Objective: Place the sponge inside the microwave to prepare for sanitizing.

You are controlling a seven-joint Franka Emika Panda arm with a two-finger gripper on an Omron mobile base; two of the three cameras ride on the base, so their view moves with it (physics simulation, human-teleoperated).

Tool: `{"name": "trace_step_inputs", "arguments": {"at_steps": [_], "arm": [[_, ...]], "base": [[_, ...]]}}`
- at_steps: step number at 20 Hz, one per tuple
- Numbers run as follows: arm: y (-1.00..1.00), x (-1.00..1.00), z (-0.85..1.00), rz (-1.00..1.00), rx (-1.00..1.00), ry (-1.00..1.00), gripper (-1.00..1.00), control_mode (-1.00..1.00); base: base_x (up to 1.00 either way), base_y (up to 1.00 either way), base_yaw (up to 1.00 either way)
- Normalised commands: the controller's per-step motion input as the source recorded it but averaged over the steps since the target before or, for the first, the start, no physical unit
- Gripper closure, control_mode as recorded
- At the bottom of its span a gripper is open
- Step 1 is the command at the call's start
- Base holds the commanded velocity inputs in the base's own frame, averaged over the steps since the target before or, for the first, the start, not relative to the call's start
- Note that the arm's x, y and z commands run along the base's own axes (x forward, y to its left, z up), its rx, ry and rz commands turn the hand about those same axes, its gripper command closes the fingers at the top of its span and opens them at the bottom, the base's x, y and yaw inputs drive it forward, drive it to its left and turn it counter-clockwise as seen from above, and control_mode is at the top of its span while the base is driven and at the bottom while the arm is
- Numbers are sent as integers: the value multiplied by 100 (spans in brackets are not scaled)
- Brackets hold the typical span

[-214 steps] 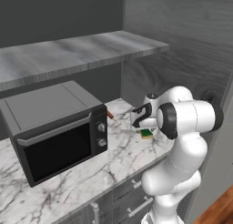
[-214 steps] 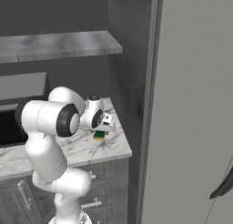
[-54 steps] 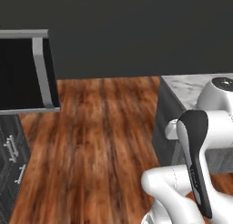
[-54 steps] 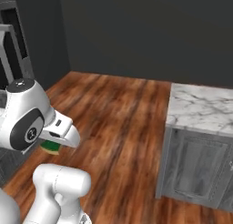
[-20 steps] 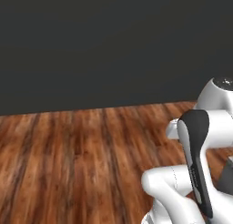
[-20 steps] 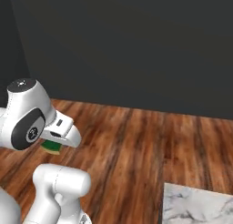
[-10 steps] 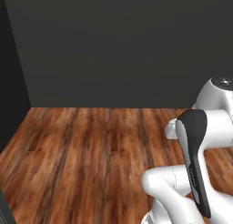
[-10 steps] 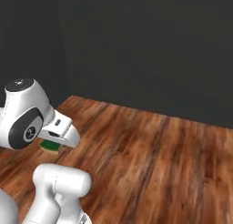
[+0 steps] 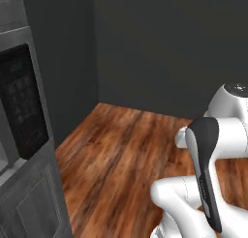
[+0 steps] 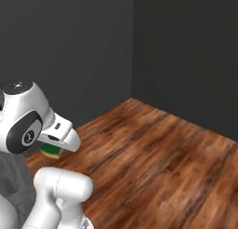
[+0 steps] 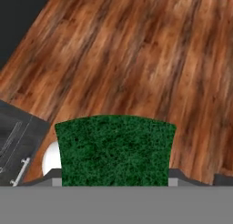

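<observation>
The gripper (image 11: pixel 114 180) pinches the sponge (image 11: pixel 115 150) between its fingers above the wood floor (image 9: pixel 126 155). With the base's turn, the microwave (image 9: pixel 22 111) has newly entered at the left base view's left edge, so insertion can follow once the base aligns.

No text can be read anywhere. The microwave (image 9: pixel 22 111) has a black keypad panel (image 9: pixel 20 104) with a faint display and buttons, but their markings are too blurred to make out.
</observation>
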Motion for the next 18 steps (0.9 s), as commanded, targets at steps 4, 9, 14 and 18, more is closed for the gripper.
{"name": "trace_step_inputs", "arguments": {"at_steps": [4, 9, 14, 18], "arm": [[0, 0, 0, 0, 0, 0, 100, 100], [0, 0, 0, 0, 0, 0, 100, 100], [0, 0, 0, 0, 0, 0, 100, 100], [0, 0, 0, 0, 0, 0, 100, 100]], "base": [[39, 0, 63], [25, 0, 64], [34, -2, 77], [26, 0, 82]]}}
